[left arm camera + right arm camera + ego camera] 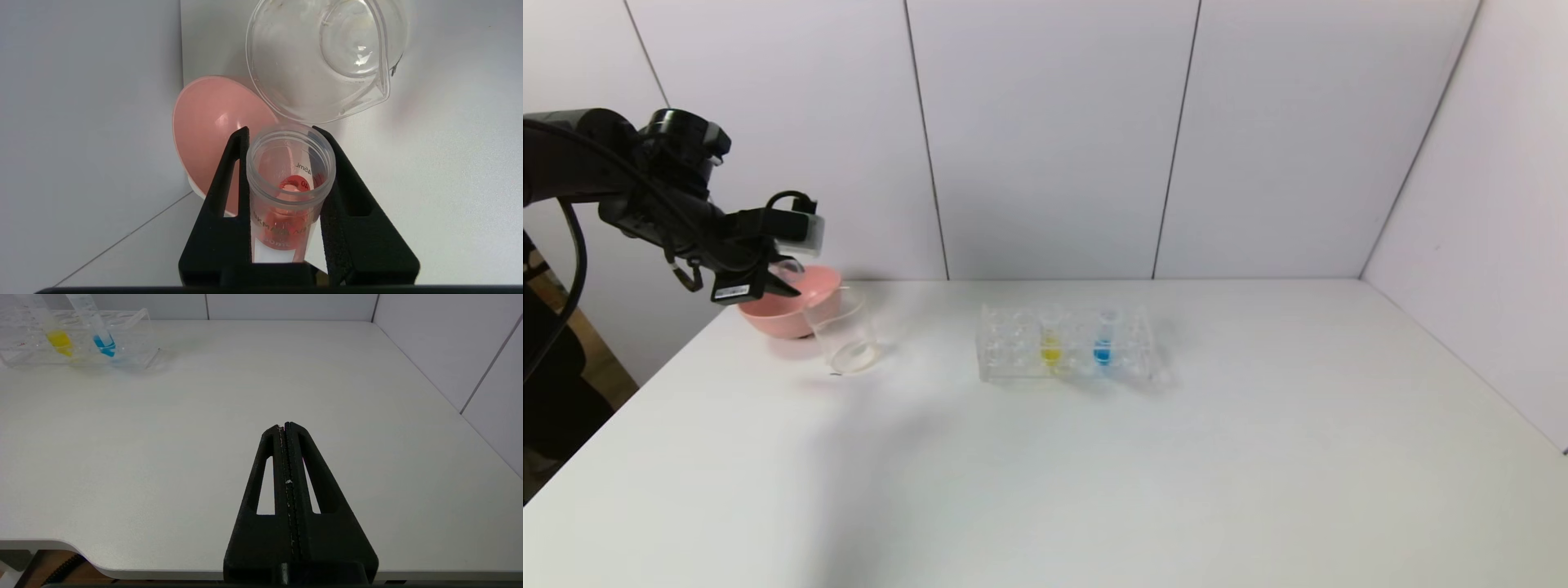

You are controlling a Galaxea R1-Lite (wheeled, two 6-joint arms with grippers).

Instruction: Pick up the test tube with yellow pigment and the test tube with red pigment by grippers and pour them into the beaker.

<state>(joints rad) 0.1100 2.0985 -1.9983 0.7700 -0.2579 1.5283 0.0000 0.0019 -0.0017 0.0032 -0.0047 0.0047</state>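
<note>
My left gripper (786, 284) hangs at the table's far left, over the pink bowl's edge and beside the beaker (847, 333). It (282, 130) is shut on the test tube with red pigment (291, 163). The tube lies across the fingers with its open mouth facing the wrist camera. Red liquid sits at the tube's bottom, and the beaker looks colourless inside. The test tube with yellow pigment (1051, 349) (58, 337) stands in the clear rack (1005, 347). My right gripper (284, 425) is shut and holds nothing, low over the table's near right part.
A pink bowl (784, 314) (208, 122) stands just behind and left of the beaker, close to the back wall. A blue-liquid tube (1103, 349) (104, 341) stands in the rack (137, 332) next to the yellow one. The table's left edge runs near the bowl.
</note>
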